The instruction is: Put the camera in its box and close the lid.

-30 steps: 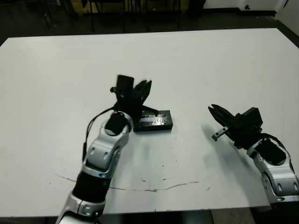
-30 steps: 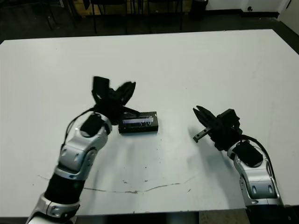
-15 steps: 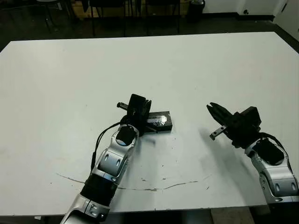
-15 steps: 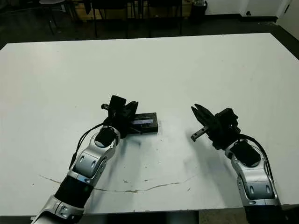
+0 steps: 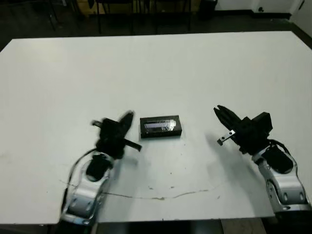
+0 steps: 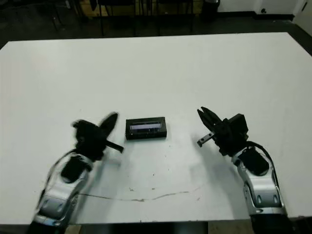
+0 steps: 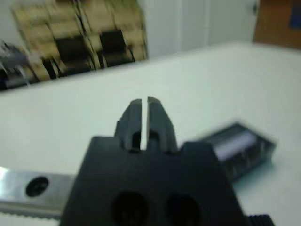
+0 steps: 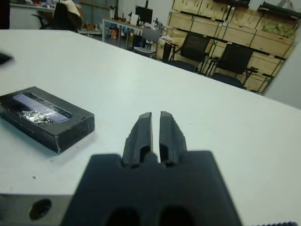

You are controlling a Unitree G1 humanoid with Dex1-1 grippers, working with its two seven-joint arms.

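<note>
Two grippers clear of closed box.
Box (image 5: 160,126) with lid (image 6: 146,126) on lies mid-table (image 5: 195,73); left gripper (image 7: 144,104) just beside, right gripper (image 8: 155,118) well apart, both with fingers nearly together, holding nothing.

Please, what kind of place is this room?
It looks like a workshop or lab storeroom: beyond the white table stand black chairs and shelves of stacked cardboard boxes, with a monitor on a far desk.
</note>
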